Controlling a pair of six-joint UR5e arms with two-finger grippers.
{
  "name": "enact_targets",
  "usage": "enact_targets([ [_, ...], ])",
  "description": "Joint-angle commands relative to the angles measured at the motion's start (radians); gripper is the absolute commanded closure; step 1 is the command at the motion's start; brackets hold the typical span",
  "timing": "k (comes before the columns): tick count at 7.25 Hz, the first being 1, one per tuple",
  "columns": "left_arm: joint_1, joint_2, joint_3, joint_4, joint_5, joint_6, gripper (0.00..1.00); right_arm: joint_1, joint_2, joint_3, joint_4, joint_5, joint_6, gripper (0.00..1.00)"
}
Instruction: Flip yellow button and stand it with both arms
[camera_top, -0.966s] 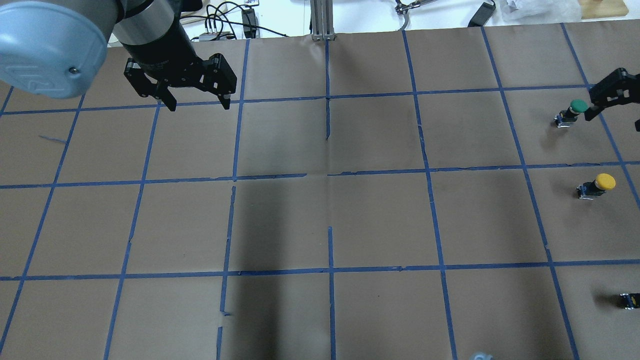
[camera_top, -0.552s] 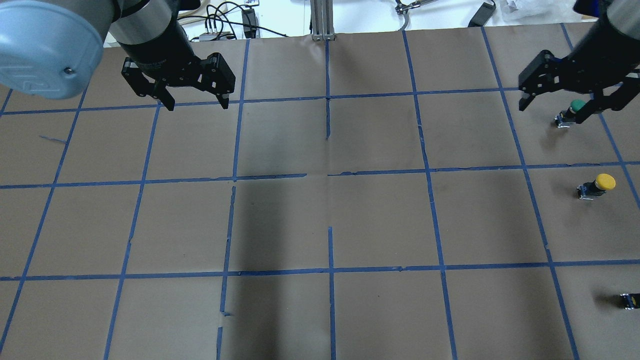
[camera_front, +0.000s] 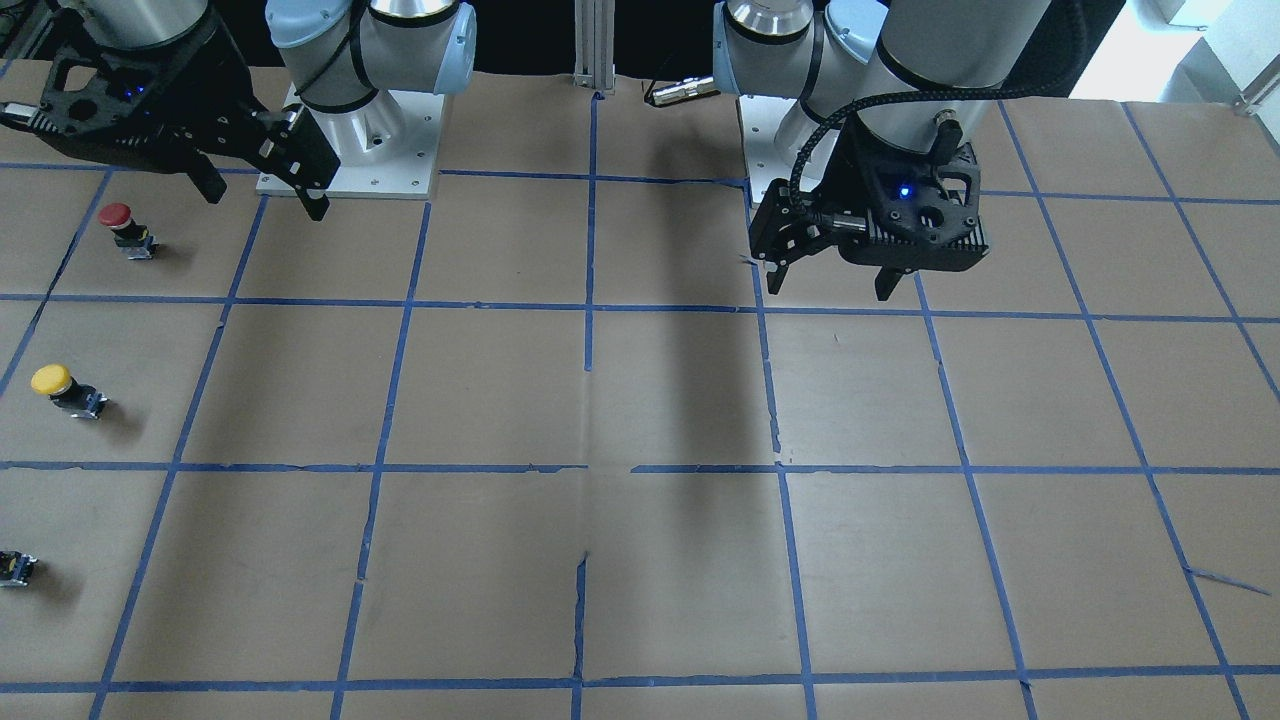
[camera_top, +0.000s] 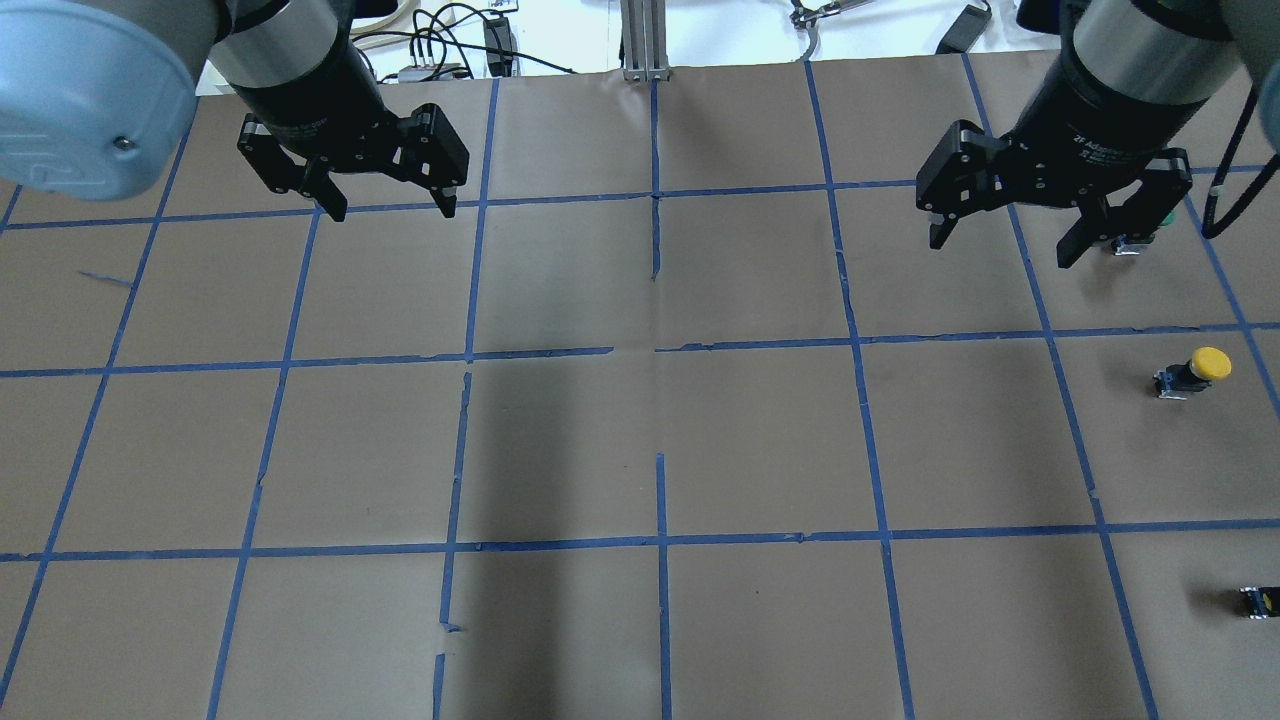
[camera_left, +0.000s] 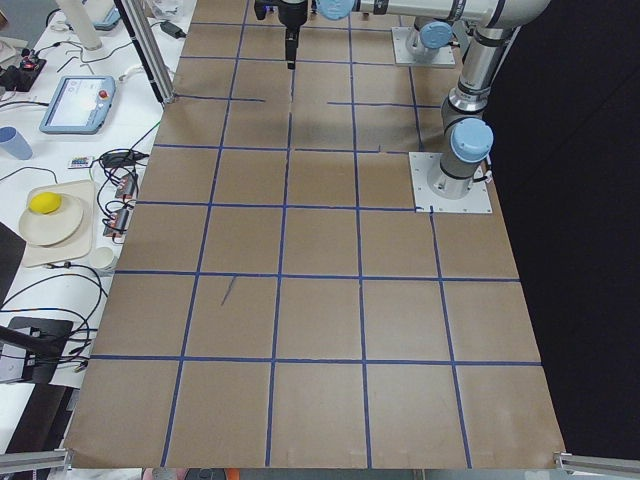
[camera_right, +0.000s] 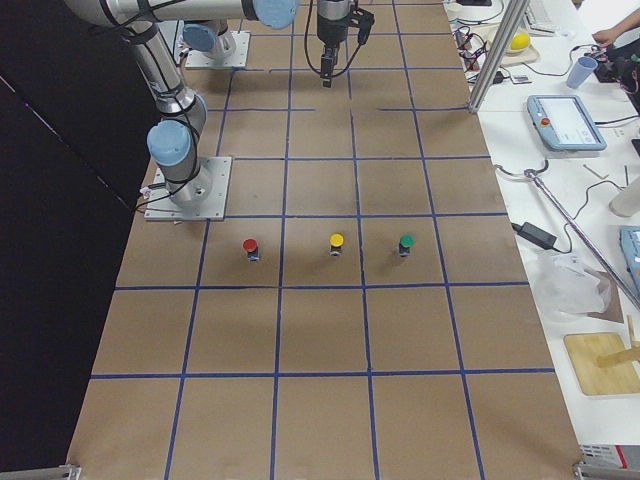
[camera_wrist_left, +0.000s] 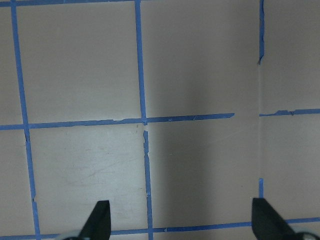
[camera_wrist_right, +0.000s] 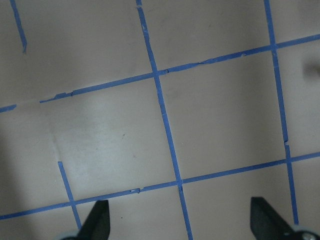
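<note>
The yellow button (camera_top: 1195, 372) sits on the brown paper at the right side of the overhead view. It also shows at the left in the front-facing view (camera_front: 62, 388) and in the exterior right view (camera_right: 336, 244), cap uppermost there. My right gripper (camera_top: 1000, 240) is open and empty, hanging above the table farther out than the button and to its left. It shows in the front-facing view (camera_front: 265, 200) too. My left gripper (camera_top: 385, 208) is open and empty over the far left squares, and shows in the front-facing view (camera_front: 830, 288). Both wrist views show only taped paper between spread fingers.
A green-capped button (camera_top: 1132, 243) is mostly hidden behind the right gripper's finger. A red-capped button (camera_front: 125, 228) stands nearer the robot base. A small dark part with a yellow spot (camera_top: 1258, 600) lies at the right edge. Blue tape grids the paper-covered table (camera_top: 760, 440).
My right gripper has swung in from the right edge toward the left and now covers most of the green button. My left gripper has barely moved. The yellow button has not moved.
</note>
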Motion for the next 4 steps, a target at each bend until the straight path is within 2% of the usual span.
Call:
enact_targets([
  [1, 0.0, 0.002, 0.0, 0.003, 0.001, 0.014, 0.0, 0.008, -0.01, 0.006, 0.024, -0.059, -0.017, 0.0],
  [4, -0.001, 0.002, 0.0, 0.0, 0.0, 0.014, 0.0, 0.022, 0.036, -0.026, 0.017, -0.035, 0.0, 0.0],
])
